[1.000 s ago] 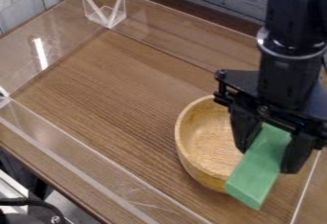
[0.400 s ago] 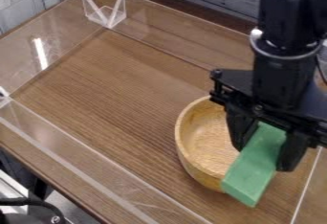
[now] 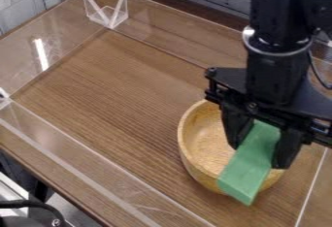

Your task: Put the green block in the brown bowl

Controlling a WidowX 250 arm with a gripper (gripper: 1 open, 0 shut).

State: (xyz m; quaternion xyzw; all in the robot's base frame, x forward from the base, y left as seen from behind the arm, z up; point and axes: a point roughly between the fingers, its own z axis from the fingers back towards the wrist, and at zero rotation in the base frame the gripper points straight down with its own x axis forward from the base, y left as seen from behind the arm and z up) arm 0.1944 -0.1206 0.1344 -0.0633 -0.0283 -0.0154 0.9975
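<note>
Leftward across the view, the gripper [image 3: 262,142] and the green block [image 3: 251,165] have shifted together since a second ago, now more squarely over the brown bowl [image 3: 205,134]. Its jaws are clenched on the block's upper end, so the bar hangs tilted, lower end over the bowl's near rim, probably lined up for a drop into the hollow. 1 block, 1 bowl, 1 gripper, on the wooden table [image 3: 116,85].

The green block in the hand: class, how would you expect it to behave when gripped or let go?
The green block keeps straight edges between the fingers of the hand, so probably stiff. Flat faces suggest it won't roll. Released over the brown bowl, it may lean on the rim.
</note>
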